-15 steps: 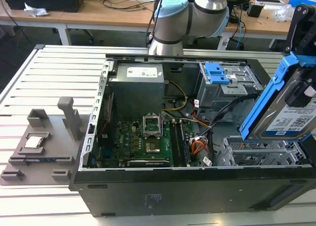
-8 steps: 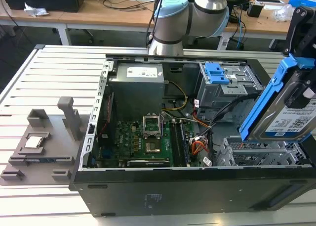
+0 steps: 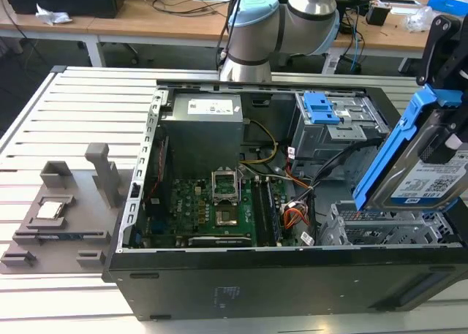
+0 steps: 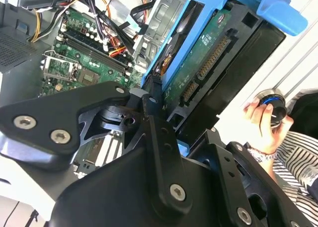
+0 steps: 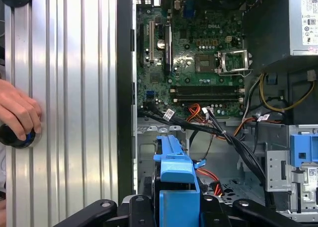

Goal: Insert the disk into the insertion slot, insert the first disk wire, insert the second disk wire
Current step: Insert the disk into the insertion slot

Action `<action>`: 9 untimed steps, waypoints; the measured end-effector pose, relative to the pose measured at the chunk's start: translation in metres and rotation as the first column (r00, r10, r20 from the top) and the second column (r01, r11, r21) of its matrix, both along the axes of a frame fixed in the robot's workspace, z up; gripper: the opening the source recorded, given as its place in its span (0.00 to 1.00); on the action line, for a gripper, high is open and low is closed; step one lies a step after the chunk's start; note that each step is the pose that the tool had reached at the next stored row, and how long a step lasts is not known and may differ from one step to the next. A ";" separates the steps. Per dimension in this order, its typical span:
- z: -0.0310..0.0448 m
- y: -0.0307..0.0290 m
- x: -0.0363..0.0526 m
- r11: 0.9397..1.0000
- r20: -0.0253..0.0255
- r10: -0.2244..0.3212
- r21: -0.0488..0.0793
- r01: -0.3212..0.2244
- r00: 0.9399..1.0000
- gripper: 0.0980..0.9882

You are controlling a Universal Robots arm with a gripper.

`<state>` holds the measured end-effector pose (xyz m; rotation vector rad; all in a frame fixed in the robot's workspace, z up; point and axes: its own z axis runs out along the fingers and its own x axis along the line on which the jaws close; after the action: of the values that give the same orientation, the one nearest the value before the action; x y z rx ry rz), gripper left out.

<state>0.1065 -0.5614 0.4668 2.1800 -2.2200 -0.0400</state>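
The disk [image 3: 420, 180], a grey drive with a white label in a bright blue carrier, hangs tilted over the case's corner at the exterior view's right. My gripper [image 3: 447, 133] is shut on it; in the second wrist view the black fingers [image 4: 155, 132] clamp the carrier around the disk [image 4: 208, 63]. Just below it stands the insertion slot [image 3: 380, 232], a silver perforated cage whose bays look empty. In the first wrist view the carrier's blue edge [image 5: 174, 170] sits between the gripper's arms, and a thin red cable [image 5: 212, 178] lies loose on the case floor beside it.
The open case holds a green motherboard [image 3: 219, 202], a grey power supply [image 3: 201, 126], an orange wire bundle [image 3: 292, 217] and a taller grey cage with a blue latch [image 3: 322, 107]. A person's hand [image 5: 17, 110] rests on a black knob [image 5: 15, 137]. A grey fixture [image 3: 55, 217] lies on the table.
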 end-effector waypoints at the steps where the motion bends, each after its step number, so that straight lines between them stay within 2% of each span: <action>1: -0.0006 0.0000 0.0000 1.000 0.000 0.000 0.000 0.000 1.000 0.30; 9: -0.0050 0.0000 0.0000 1.000 0.000 0.000 0.000 0.000 1.000 0.30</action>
<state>0.1065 -0.5614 0.4619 2.1800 -2.2200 -0.0399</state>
